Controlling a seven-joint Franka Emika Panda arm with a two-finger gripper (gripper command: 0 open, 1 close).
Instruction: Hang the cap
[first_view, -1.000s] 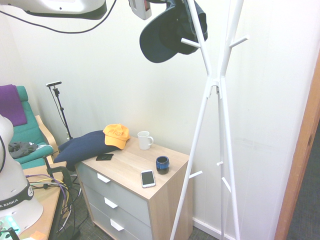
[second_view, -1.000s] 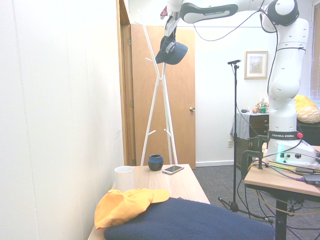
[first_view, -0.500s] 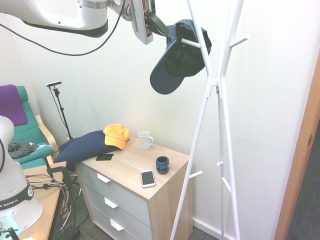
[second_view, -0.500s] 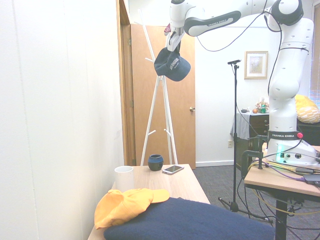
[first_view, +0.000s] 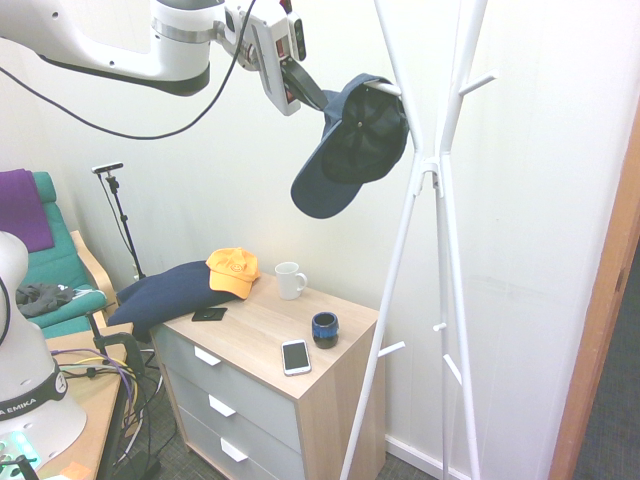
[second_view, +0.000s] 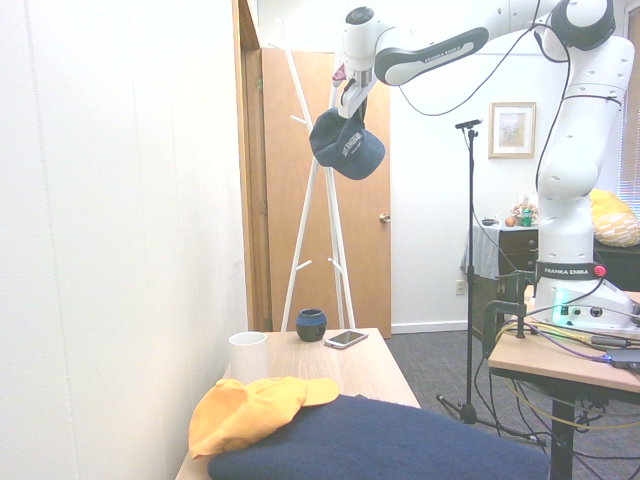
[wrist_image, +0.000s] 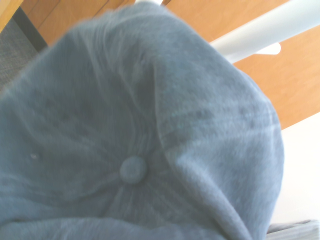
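So the gripper was clamped on the dark navy fabric baseball cap, fingers together on the crown as far as I could tell. The cap sat just below the gripper and on its rack side, brim drooping down and back toward the arm, hollow side facing the white branching coat rack. That direction was what mattered: the short upper peg met the cap's upper edge, so my guess was it had caught, but I couldn't see how far in the peg went. Looked nearly done to me. Next I'd have wanted the cap's weight on the peg, then the fingers apart and a retreat away from the rack, since a snag could've dragged it off.

Further down, the pale wood dresser had a dark blue cup near its rack-side end, a white phone by the front edge, a white mug by the wall edge, and an orange-yellow cap on a big navy cushion at the other end.
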